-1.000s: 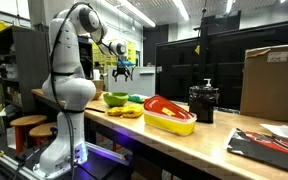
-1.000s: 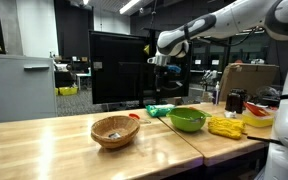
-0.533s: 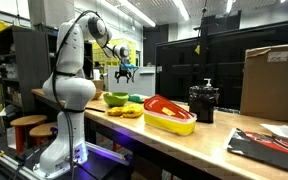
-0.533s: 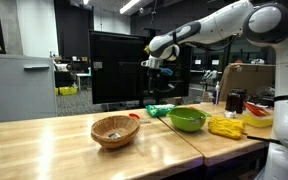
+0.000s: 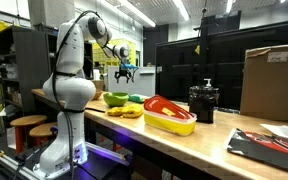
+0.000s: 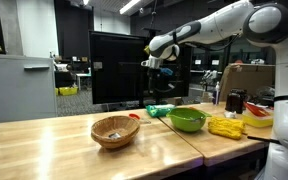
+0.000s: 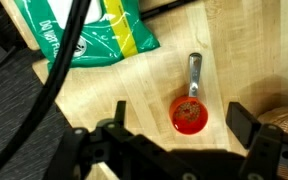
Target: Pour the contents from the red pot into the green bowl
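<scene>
The red pot (image 7: 189,116) stands upright on the wooden table, its grey handle pointing away, with small brownish bits inside. In an exterior view it shows as a small red shape (image 6: 134,115) behind the wicker basket. My gripper (image 7: 181,118) is open and hangs high above the pot, a finger on each side of it in the wrist view; it also shows in both exterior views (image 5: 123,70) (image 6: 156,68). The lime-green bowl (image 6: 187,120) (image 5: 115,98) sits on the table beside the pot's area, away from the gripper.
A green bag (image 7: 94,35) (image 6: 160,110) lies next to the pot. A wicker basket (image 6: 115,131) stands nearby. Yellow items (image 6: 225,126) (image 5: 127,111), a red-and-yellow basin (image 5: 169,113), a black appliance (image 5: 202,100) and a cardboard box (image 5: 272,80) are further along the table.
The arm shifted a little sideways with the gripper up to half a second ago; since then it has kept moving slowly.
</scene>
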`<state>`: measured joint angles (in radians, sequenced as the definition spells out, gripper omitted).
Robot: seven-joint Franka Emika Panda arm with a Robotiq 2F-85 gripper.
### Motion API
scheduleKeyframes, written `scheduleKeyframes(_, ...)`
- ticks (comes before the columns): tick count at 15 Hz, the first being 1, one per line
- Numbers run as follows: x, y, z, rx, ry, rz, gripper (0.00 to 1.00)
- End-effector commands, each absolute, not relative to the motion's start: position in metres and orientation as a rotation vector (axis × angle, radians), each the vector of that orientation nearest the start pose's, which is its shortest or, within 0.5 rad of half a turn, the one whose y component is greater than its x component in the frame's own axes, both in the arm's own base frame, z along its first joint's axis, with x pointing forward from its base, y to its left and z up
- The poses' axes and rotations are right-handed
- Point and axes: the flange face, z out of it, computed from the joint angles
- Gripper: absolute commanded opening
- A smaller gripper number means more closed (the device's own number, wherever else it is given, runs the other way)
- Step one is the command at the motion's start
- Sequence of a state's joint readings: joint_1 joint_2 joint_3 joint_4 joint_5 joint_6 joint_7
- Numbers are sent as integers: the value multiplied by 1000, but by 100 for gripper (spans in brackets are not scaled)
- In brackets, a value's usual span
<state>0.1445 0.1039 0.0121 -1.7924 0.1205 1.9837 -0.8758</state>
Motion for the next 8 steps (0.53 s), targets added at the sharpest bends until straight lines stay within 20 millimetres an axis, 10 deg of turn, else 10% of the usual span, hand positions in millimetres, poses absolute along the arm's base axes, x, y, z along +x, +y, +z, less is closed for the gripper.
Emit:
scheduleKeyframes(1, 590, 100, 482, -2672, -1450, -172, 100)
scheduleKeyframes(8, 589, 105, 446, -2619, -1364, -119, 100)
